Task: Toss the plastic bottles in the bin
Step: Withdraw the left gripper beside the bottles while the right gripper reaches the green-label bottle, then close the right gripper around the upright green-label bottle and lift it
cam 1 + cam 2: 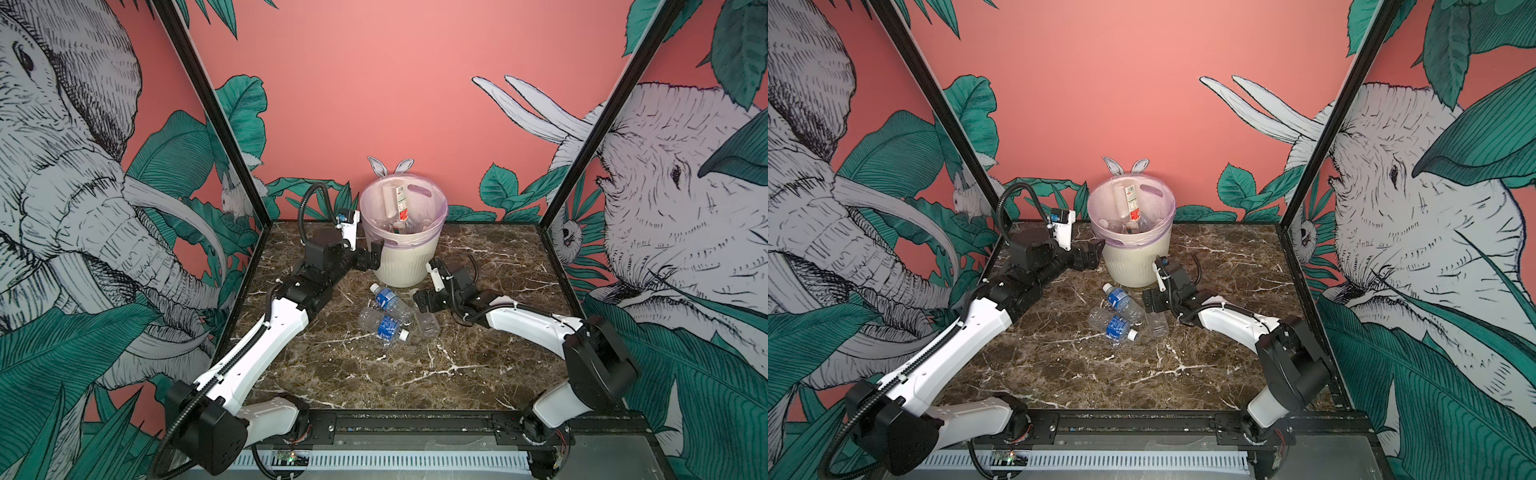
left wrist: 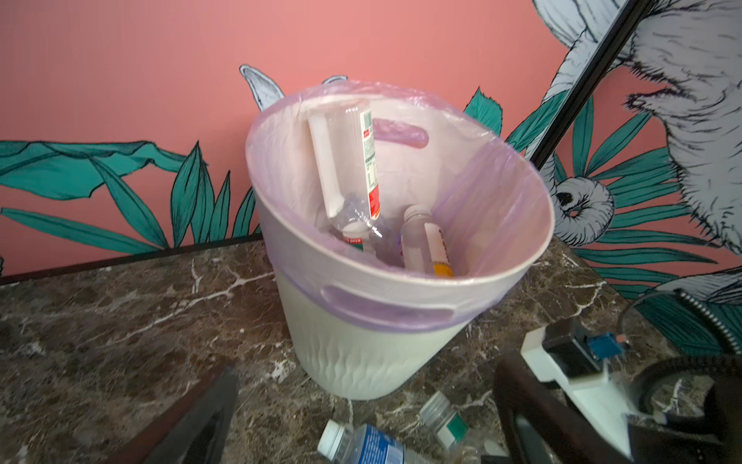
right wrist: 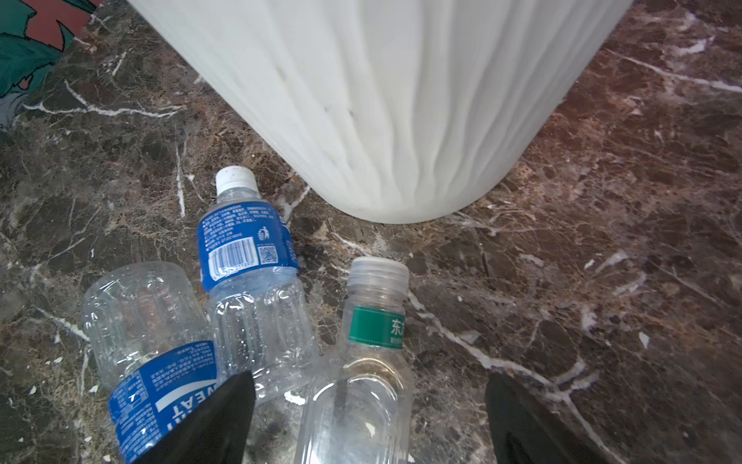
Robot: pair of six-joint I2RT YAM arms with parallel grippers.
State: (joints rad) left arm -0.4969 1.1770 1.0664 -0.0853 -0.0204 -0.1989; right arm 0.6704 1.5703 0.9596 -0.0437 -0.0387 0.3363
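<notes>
The bin [image 1: 405, 266] stands at the back middle of the marble table, its lilac liner [image 2: 401, 309] folded over the rim; several bottles [image 2: 349, 160] lie inside. In front of it lie three plastic bottles: a white-capped, blue-labelled one [image 3: 249, 249], a second blue-labelled one [image 3: 156, 361], and a clear one with a green label [image 3: 371, 361]. My right gripper [image 3: 371, 418] is open low over the table, with the green-labelled bottle's body between its fingers [image 3: 217, 422], untouched. My left gripper [image 1: 374, 255] hangs open and empty beside the bin's left wall.
Black frame posts [image 1: 216, 124] and mural walls close in the table [image 1: 374, 374] on three sides. A black rail [image 1: 407, 424] runs along the front edge. In the left wrist view the right arm's wrist camera [image 2: 578, 357] is close beside the bin.
</notes>
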